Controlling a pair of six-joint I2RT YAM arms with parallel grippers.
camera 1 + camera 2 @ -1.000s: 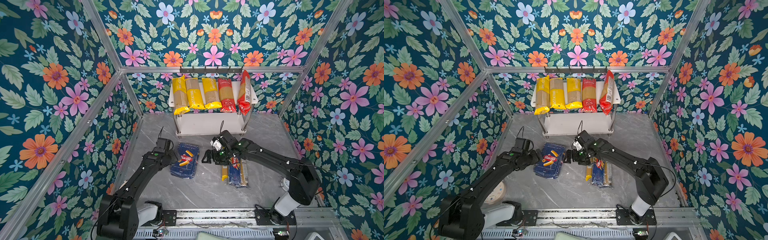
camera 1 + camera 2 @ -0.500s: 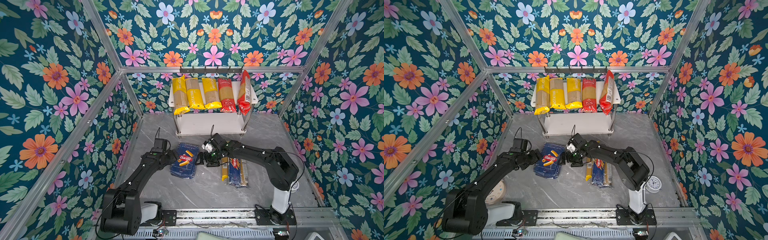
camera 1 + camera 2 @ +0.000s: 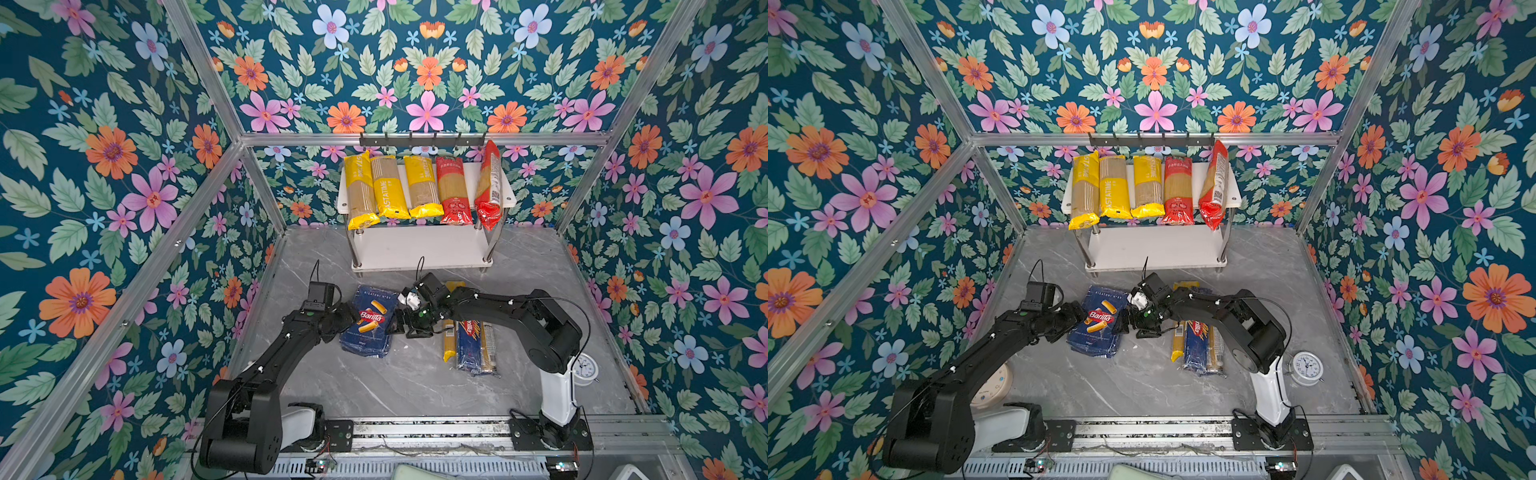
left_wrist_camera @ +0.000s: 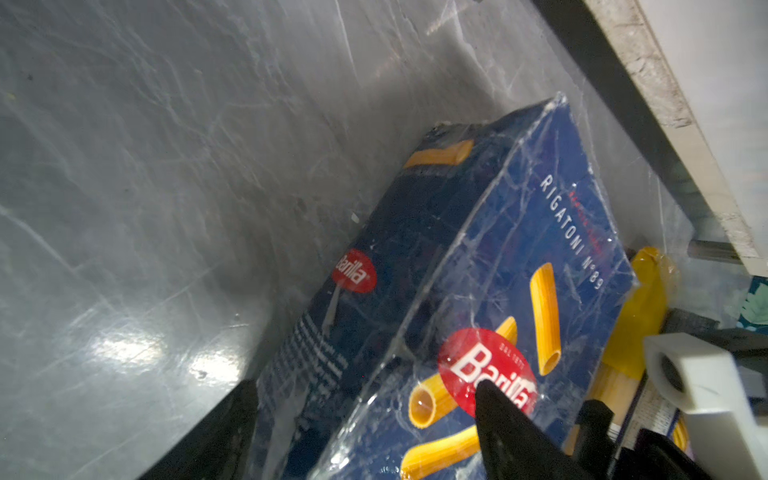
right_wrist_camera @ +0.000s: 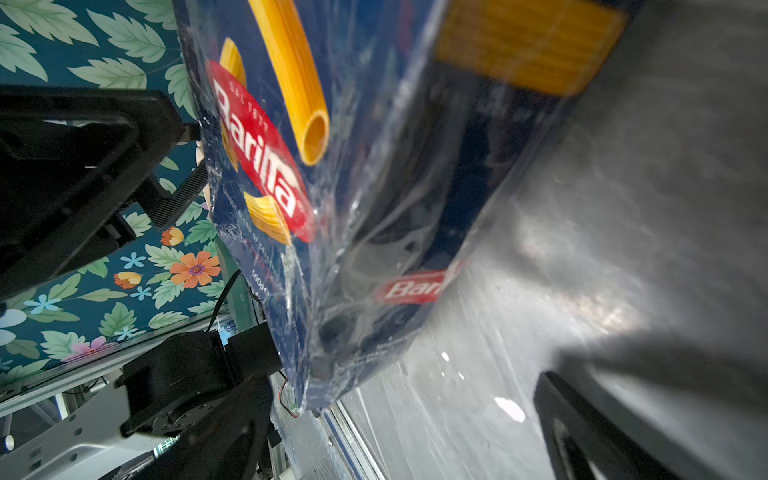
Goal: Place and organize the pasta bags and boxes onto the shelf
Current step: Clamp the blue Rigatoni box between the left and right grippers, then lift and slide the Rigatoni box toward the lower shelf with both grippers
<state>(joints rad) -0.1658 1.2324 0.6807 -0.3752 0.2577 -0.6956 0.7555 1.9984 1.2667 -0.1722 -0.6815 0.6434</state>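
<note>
Straddling pasta box [image 4: 498, 270]: left tool [image 4: 361, 388]

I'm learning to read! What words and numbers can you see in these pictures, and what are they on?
"Barilla": box, in the red oval.
"RIGATONI N°89": same box.
"ASTATIME": yellow bag on the shelf, start unclear.
"rilla": blue bag, start hidden.
Red bags, white clock: print too small to read.
</note>
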